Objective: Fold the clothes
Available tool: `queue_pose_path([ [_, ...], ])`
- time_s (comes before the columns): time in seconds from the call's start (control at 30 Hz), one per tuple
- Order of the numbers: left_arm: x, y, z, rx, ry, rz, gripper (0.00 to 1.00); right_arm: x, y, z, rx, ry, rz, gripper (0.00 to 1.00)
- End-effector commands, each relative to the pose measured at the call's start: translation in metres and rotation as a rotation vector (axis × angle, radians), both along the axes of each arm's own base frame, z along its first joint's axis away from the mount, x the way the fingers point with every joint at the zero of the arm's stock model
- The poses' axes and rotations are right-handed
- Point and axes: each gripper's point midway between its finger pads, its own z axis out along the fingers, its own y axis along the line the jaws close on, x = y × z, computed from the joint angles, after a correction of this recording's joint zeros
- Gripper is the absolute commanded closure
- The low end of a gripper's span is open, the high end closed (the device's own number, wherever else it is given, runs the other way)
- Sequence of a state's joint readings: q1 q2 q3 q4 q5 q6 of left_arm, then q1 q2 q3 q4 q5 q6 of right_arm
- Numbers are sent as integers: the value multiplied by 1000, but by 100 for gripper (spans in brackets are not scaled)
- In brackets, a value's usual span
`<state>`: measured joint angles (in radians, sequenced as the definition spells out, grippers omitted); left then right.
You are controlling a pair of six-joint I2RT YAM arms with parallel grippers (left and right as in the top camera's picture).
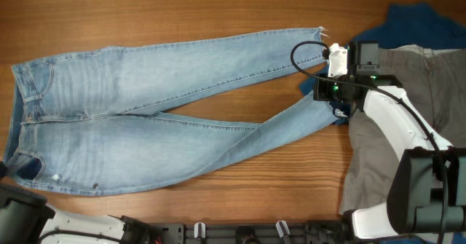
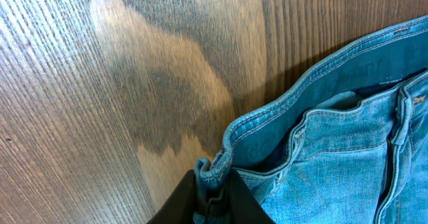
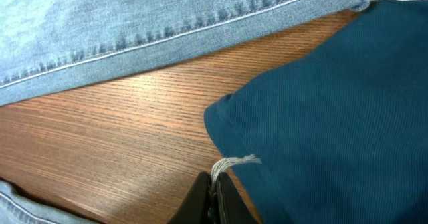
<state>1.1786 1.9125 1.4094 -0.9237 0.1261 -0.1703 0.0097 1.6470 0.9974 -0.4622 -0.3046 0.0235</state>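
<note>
The light-blue jeans (image 1: pixel 145 120) lie flat across the table, waistband at the left and both legs running right. My left gripper (image 1: pixel 13 168) is at the near-left waistband corner. In the left wrist view it (image 2: pixel 214 196) is shut on the folded waistband edge (image 2: pixel 281 127). My right gripper (image 1: pixel 339 107) sits at the hem of the near leg. In the right wrist view it (image 3: pixel 215 187) is shut on the frayed hem threads (image 3: pixel 234 162). The far leg (image 3: pixel 167 17) lies across the top of that view.
A dark royal-blue shirt (image 1: pixel 422 22) lies at the back right and reaches under my right gripper (image 3: pixel 334 117). Grey-khaki trousers (image 1: pixel 386 153) lie along the right side under the right arm. The wooden table (image 1: pixel 218 7) shows around the jeans.
</note>
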Motion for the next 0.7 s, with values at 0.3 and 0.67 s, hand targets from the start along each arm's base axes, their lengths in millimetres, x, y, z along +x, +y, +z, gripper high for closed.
queue_pose_path([
  [0.3,8,2,74,155,-112,-14,96,37,-13,156,105,-285,-204,96],
  [0.67,-57,-11,184,430,64,196,96,36,-38,324,97,-598,-358,96],
])
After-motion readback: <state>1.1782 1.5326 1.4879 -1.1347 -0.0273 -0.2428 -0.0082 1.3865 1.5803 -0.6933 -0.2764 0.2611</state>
